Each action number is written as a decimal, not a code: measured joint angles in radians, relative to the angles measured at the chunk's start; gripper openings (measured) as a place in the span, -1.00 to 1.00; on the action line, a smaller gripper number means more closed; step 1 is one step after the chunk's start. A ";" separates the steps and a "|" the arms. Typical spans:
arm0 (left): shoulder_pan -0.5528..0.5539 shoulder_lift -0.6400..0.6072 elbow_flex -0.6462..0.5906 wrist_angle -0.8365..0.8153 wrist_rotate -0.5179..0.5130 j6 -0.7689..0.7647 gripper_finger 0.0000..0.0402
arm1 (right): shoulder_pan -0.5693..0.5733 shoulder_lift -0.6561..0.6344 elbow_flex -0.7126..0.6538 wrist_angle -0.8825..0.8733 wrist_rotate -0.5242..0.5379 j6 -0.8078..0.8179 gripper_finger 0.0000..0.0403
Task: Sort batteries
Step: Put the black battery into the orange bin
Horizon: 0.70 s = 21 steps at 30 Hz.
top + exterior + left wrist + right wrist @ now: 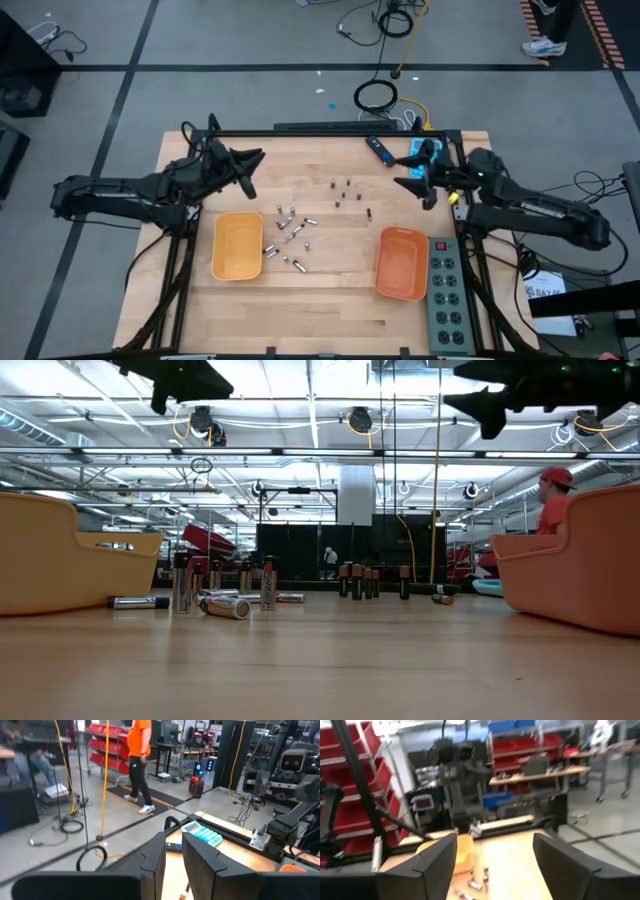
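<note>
Right gripper [409, 183] hangs wide and empty above the table's far right; small dark batteries [347, 191] stand upright just inboard, nearer it. Left gripper [248, 172], fingers narrow and empty, overlooks silvery batteries [290, 236] beside the left tray [237, 246].

Battery clusters [290, 235] crowd table [320, 310] centre between yellow tray [237, 246] and orange tray [401, 263]; front strip open.

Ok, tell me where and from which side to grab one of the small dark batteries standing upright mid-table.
Grip an upright dark battery across its round side, coming straight down from above. It stands on end with neighbours close by, so narrow fingers should straddle only that one. The right gripper, fingers wide apart, hovers nearest; the left gripper waits over the table's far left.
</note>
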 joint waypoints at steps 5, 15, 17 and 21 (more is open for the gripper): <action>0.000 0.026 0.000 0.059 0.016 0.009 -0.63 | 0.057 0.084 0.019 0.001 -0.015 -0.061 0.15; -0.006 0.068 0.000 0.137 0.034 0.085 -0.51 | 0.197 0.165 0.027 -0.030 0.174 -0.137 0.17; -0.006 0.096 0.000 0.199 0.062 0.134 -0.40 | 0.228 0.174 0.027 -0.028 0.234 -0.152 0.14; -0.006 0.166 0.000 0.293 0.103 0.164 -0.18 | 0.292 0.206 0.030 -0.058 0.327 -0.177 0.11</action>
